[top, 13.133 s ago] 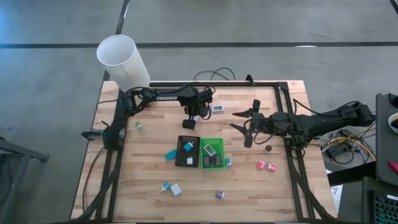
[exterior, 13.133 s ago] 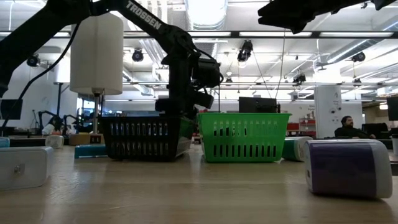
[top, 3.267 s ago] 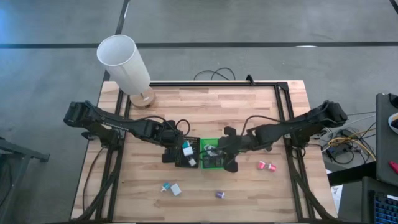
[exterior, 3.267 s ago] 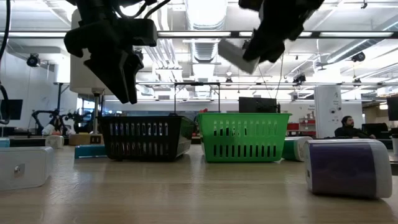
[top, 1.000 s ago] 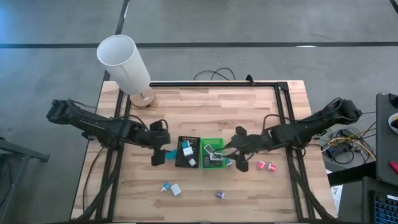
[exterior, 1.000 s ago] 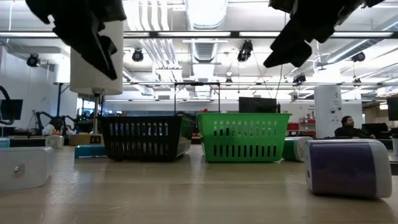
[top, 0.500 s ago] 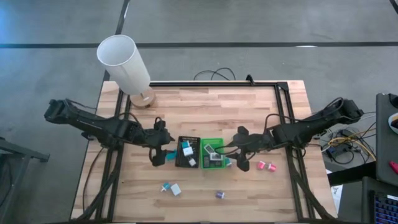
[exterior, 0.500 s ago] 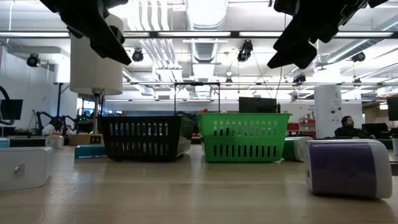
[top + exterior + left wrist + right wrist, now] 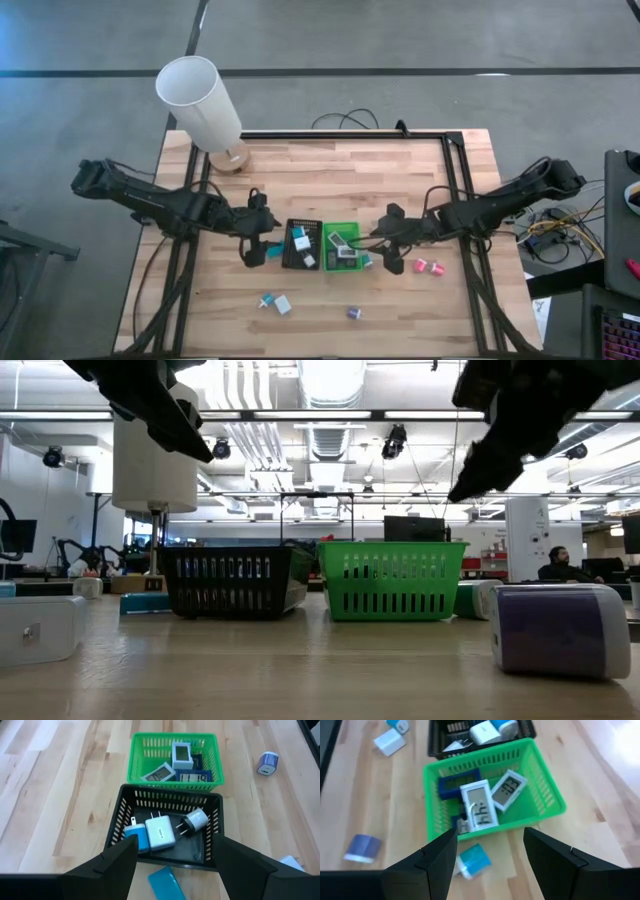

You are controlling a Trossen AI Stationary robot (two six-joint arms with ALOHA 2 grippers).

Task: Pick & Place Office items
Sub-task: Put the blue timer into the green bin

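**Both grippers raised beside the two trays, nothing held**

Left side: the white lamp [image 9: 198, 98] stands at the far left corner of the table [image 9: 300, 165]; the left gripper [image 9: 253, 250] hangs just left of the black tray [image 9: 302, 245]; its fingers [image 9: 112, 865] stand apart with nothing between them.

A flat teal item [image 9: 166, 883] lies on the wood, just outside the black tray's wall on the left gripper's side; near the front edge, a small teal piece [image 9: 266, 300] and a white block [image 9: 283, 304] lie close together.

Centre: the black tray holds a white plug block [image 9: 159, 832], a blue-and-white plug [image 9: 136, 834] and a round white plug [image 9: 194, 819]; the green tray [image 9: 341, 246] stands against the black tray's right side; it holds a white display clock [image 9: 479, 811], a second white clock [image 9: 508, 785] and a dark blue clock [image 9: 459, 782].

A purple item [image 9: 353, 313] lies alone near the front edge; a teal-and-white item [image 9: 474, 859] lies just outside the green tray, on its right.

Right side: the right gripper [image 9: 393, 256] hangs just right of the green tray; its fingers [image 9: 437, 860] are spread and grip nothing; two pink items [image 9: 428, 266] lie side by side to the right of it.
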